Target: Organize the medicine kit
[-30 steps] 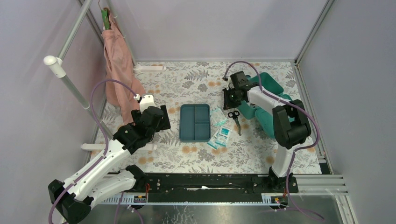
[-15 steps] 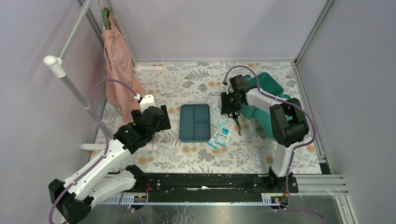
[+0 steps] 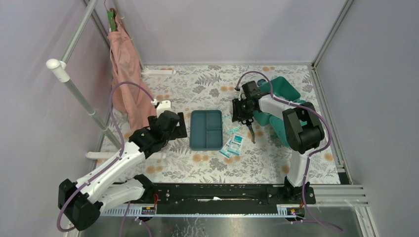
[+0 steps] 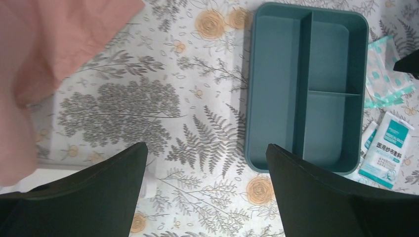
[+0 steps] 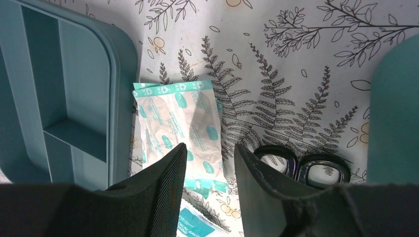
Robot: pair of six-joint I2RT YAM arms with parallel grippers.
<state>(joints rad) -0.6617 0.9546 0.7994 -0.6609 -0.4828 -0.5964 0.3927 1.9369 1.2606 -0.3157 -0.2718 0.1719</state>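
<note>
Right tool (image 3: 243, 117) open; medicine kit (image 3: 286, 89) just rightward.

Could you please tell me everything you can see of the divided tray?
The divided tray is dark blue-teal, plastic-looking, rectangular with rounded corners. One long compartment runs beside two shorter ones; all are empty. It lies flat mid-table on the floral tablecloth, with sealed packets close beside its right edge.
</note>
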